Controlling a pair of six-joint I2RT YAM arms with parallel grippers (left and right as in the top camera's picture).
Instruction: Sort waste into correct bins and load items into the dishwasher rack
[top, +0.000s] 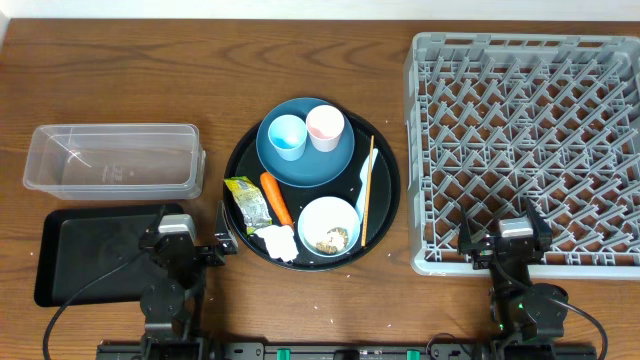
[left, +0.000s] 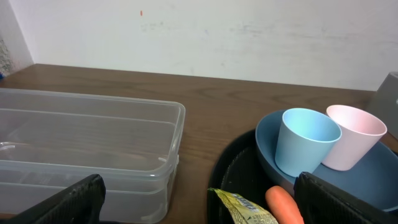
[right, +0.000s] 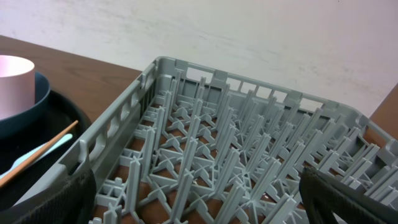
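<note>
Overhead looks straight down; wrist views sit low, close, facing forward (all share the plate).

Counted two cups: one light-blue cup, one pink cup. Counted one each: blue plate, white bowl, spoon, chopstick, carrot, wrapper, tissue. Counted two rectangular bins, left: one clear tub, far; one black tray, near. Counted one round tray, centre; one rack, right.

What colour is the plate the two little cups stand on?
The plate is dark blue; the overhead view shows it best.
</note>
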